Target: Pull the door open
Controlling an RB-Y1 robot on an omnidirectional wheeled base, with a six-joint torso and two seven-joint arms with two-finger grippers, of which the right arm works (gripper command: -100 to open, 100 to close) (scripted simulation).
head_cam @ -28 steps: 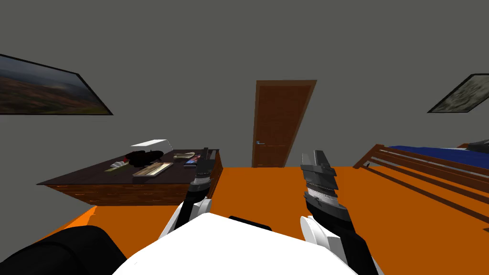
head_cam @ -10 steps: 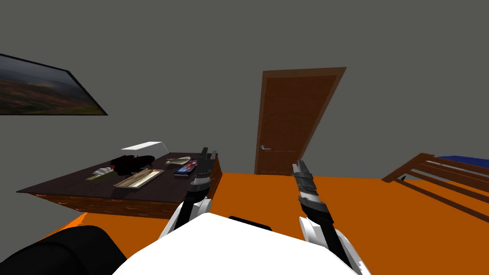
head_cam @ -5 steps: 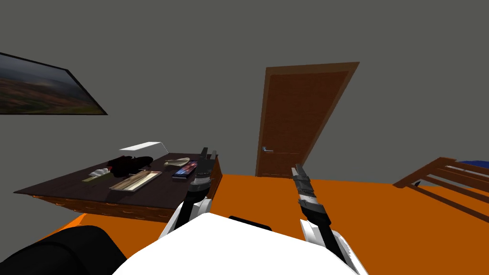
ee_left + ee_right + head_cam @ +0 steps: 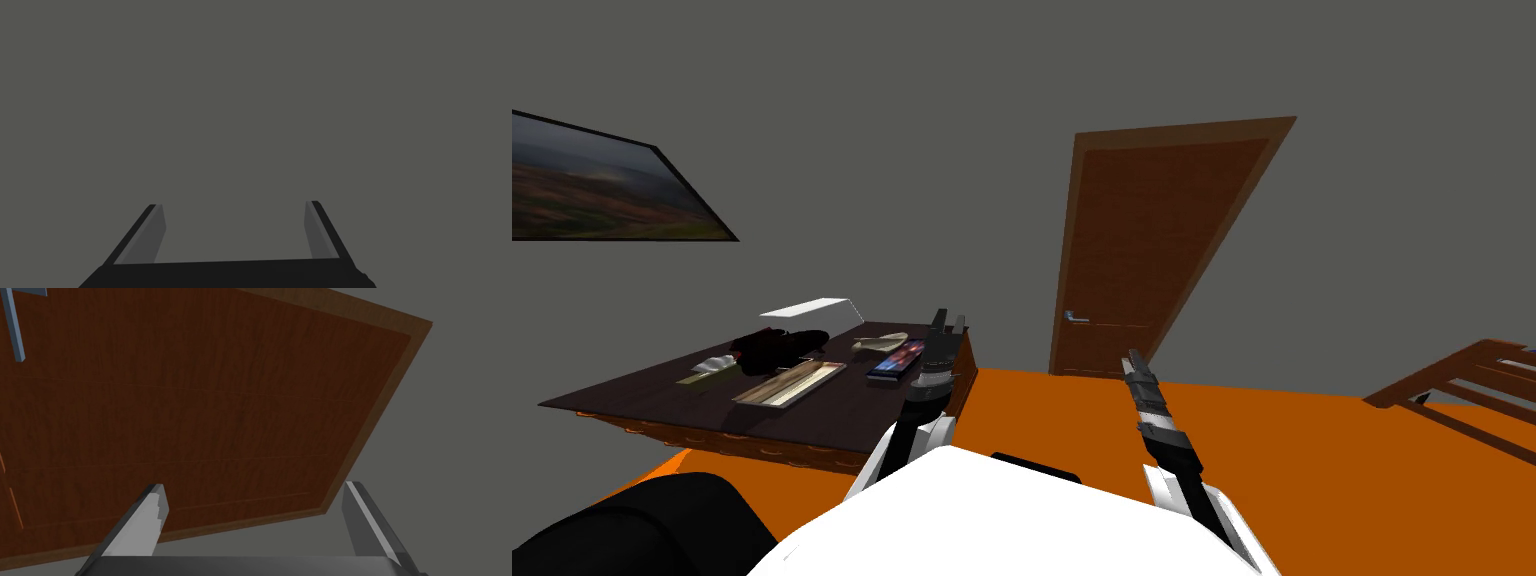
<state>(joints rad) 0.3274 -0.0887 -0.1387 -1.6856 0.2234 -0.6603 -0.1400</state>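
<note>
Straight ahead across the orange floor [image 4: 1312, 470], the brown wood-grain door [image 4: 1152, 250] sits shut in its lighter brown frame [image 4: 1068, 250], set in the grey wall [image 4: 962, 100] and well apart from both arms. A small blue-grey lever handle [image 4: 1077, 317] is on the door's edge nearer the desk. The right gripper [image 4: 1134, 360] is raised in front of the chest and points at the door, edge-on in the head view, with a clear gap between it and the panel. From the right wrist, the right gripper [image 4: 254, 488] has both fingers [image 4: 150, 513] spread wide with nothing between them. The door [image 4: 200, 413] panel lies beyond them, and the handle [image 4: 15, 333] lies far off to one side, not lined up with the gap. The left gripper [image 4: 947, 320] is held up by the far right corner of the desk [image 4: 662, 390]. In its wrist view the left gripper [image 4: 233, 204] is also spread wide and empty. The dark-topped desk to the left carries a white box [image 4: 812, 311], a black object [image 4: 777, 345], a shallow tray [image 4: 790, 384] and a flat dark item [image 4: 897, 358] with red and blue on it; cannot tell what that is. A framed landscape picture [image 4: 602, 190] hangs on the wall at left. A slatted wooden bed frame [image 4: 1462, 385] stands at far right.
</note>
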